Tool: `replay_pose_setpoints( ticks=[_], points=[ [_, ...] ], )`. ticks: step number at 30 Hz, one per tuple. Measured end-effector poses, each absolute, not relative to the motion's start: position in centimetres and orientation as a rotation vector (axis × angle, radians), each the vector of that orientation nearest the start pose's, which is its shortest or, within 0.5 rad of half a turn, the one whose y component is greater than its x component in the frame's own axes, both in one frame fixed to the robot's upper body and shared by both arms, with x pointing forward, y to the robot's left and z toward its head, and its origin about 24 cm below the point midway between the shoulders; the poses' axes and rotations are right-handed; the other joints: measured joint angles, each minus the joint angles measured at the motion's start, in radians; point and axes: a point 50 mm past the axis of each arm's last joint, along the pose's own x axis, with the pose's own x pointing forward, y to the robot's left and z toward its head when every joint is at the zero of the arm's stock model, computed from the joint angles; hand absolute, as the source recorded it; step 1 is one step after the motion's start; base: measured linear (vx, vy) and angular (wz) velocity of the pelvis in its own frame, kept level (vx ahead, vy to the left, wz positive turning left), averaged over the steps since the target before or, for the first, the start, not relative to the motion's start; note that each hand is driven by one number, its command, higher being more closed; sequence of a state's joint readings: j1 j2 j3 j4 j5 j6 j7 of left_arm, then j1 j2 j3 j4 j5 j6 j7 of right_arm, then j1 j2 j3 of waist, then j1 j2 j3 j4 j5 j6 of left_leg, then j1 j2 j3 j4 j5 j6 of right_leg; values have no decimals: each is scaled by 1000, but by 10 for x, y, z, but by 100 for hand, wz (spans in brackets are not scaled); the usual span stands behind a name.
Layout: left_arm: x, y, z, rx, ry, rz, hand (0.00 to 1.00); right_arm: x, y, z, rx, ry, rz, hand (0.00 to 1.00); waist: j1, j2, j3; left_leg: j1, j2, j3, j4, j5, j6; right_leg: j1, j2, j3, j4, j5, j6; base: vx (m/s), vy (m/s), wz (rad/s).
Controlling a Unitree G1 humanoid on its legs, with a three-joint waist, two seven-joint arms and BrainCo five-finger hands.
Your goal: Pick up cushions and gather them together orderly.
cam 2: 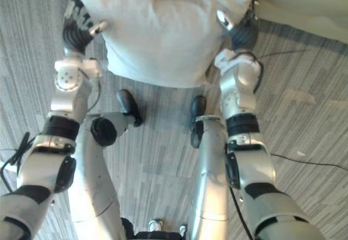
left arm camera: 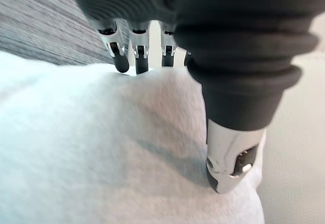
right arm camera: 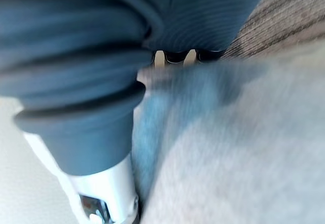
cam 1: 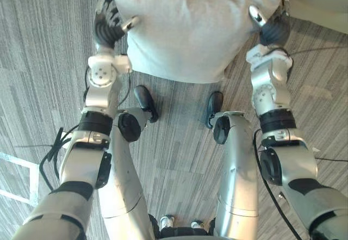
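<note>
A large pale grey cushion (cam 1: pixel 185 28) hangs above the floor between my two hands. My left hand (cam 1: pixel 106 25) is at its left edge, open, with straight fingers (left arm camera: pixel 122 61) along the cushion's side and the thumb (left arm camera: pixel 228 153) lying on the fabric (left arm camera: pixel 101 148). My right hand (cam 1: pixel 274 30) presses the cushion's right edge, its thumb (cam 1: pixel 255 14) resting on top. In the right wrist view the cushion (right arm camera: pixel 244 153) fills the space past that hand (right arm camera: pixel 76 82).
A cream upholstered surface (cam 1: pixel 321 0) lies at the far right behind the cushion. Grey striped carpet (cam 1: pixel 43 60) covers the floor, with a white tape line (cam 1: pixel 16 161) at the lower left.
</note>
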State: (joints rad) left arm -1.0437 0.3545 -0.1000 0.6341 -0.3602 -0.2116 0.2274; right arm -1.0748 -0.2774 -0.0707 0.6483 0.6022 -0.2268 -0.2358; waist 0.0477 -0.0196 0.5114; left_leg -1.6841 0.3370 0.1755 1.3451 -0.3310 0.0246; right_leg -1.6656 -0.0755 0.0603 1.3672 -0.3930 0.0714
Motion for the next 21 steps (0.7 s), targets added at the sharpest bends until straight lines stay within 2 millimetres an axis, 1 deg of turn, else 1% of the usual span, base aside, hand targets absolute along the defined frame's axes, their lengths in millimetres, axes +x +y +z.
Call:
replay_pose_setpoints(
  ticks=[1, 2, 3, 4, 5, 6, 8, 10, 11, 13, 14, 15, 16, 17, 18, 19, 20, 21],
  points=[
    [391, 154, 268, -79, -596, 75, 100, 394, -172, 274, 474, -578, -122, 100, 0, 0, 0, 0, -2, 0, 2, 0, 0, 0, 0, 0, 3, 0, 0, 0, 0, 0],
    [390, 149, 268, -98, -595, 70, 100, 394, -171, 274, 487, -575, -122, 100, 0, 0, 0, 1, -4, -1, 3, 0, 0, 0, -1, 0, 6, 0, 0, -51, 28, 3],
    [390, 142, 266, -157, -586, 71, 100, 395, -165, 273, 524, -564, -116, 100, -1, 0, 0, 6, -10, -2, 3, 1, 0, 3, -1, 1, 8, 2, -2, -32, 12, 2],
    [390, 142, 266, -159, -585, 71, 100, 395, -165, 273, 525, -564, -116, 100, -1, 0, 0, 6, -10, -2, 3, 1, 0, 3, -1, 1, 8, 2, -2, -39, 19, 1],
    [390, 140, 264, -218, -571, 82, 100, 395, -156, 270, 556, -547, -95, 100, -7, 0, 0, 21, -12, -3, 2, 1, -1, 18, -1, 1, 8, 2, -2, 0, 0, 0],
    [390, 140, 264, -226, -569, 83, 100, 396, -155, 269, 559, -544, -91, 100, -8, 0, 0, 24, -13, -3, 1, 1, -1, 21, -1, 1, 8, 2, -2, 0, 0, 0],
    [386, 140, 256, -308, -548, 84, 100, 396, -142, 265, 570, -523, -55, 100, -14, 0, -2, 60, -17, -4, -6, 1, -1, 59, -1, 0, 1, 1, -2, 0, 0, 0],
    [384, 141, 248, -350, -538, 91, 100, 395, -141, 262, 578, -523, -53, 100, -16, 0, -2, 93, -15, -4, -15, 2, -3, 93, -2, -2, -9, 1, -1, -2, 1, 3],
    [381, 139, 242, -370, -536, 91, 100, 389, -144, 256, 589, -538, -53, 100, -14, 0, -5, 121, -18, -6, -20, 2, -3, 123, -6, -4, -12, -4, 1, -1, 5, 7],
    [375, 137, 237, -404, -541, 77, 100, 382, -146, 248, 628, -551, -50, 100, -14, 0, -6, 154, -21, -8, -29, 0, -7, 161, -12, -9, -22, -8, 1, 0, 4, 4],
    [370, 135, 227, -431, -532, 72, 100, 377, -145, 237, 655, -545, -54, 100, -14, 0, -7, 200, -24, -7, -52, -5, -15, 209, -13, -13, -47, -9, 1, 0, 0, 0],
    [364, 133, 215, -462, -529, 73, 100, 371, -146, 224, 674, -545, -63, 100, -15, -2, -22, 240, -32, -5, -77, -3, -22, 248, -15, -15, -71, -7, 0, 0, 0, 0],
    [362, 132, 212, -471, -529, 71, 100, 369, -147, 222, 679, -547, -65, 100, -15, -2, -27, 250, -33, -5, -83, -3, -23, 259, -15, -16, -79, -7, -1, 0, 0, 0],
    [355, 128, 206, -498, -532, 61, 100, 361, -147, 214, 702, -555, -67, 100, -17, -2, -26, 311, -36, -2, -116, 2, -28, 321, -17, -22, -111, -5, -3, 39, -21, 0],
    [352, 126, 201, -508, -528, 58, 100, 357, -147, 208, 712, -551, -72, 100, -18, -2, -26, 346, -36, -1, -134, 5, -34, 359, -17, -28, -132, -4, -4, 63, -39, 1],
    [346, 123, 188, -520, -512, 52, 100, 349, -149, 193, 727, -543, -91, 100, -19, -3, -72, 376, -41, 0, -169, 9, -41, 390, -18, -34, -168, -2, -8, 98, -40, 7],
    [336, 119, 178, -542, -507, 29, 100, 336, -152, 180, 734, -554, -109, 100, -23, -3, -113, 424, -51, 2, -215, 17, -48, 438, -21, -42, -209, 1, -10, 145, -49, 9],
    [330, 116, 170, -549, -501, 17, 100, 328, -153, 172, 727, -559, -124, 100, -24, -3, -112, 487, -51, 5, -245, 20, -53, 502, -22, -49, -241, 3, -12, 147, -41, 6]
  ],
)
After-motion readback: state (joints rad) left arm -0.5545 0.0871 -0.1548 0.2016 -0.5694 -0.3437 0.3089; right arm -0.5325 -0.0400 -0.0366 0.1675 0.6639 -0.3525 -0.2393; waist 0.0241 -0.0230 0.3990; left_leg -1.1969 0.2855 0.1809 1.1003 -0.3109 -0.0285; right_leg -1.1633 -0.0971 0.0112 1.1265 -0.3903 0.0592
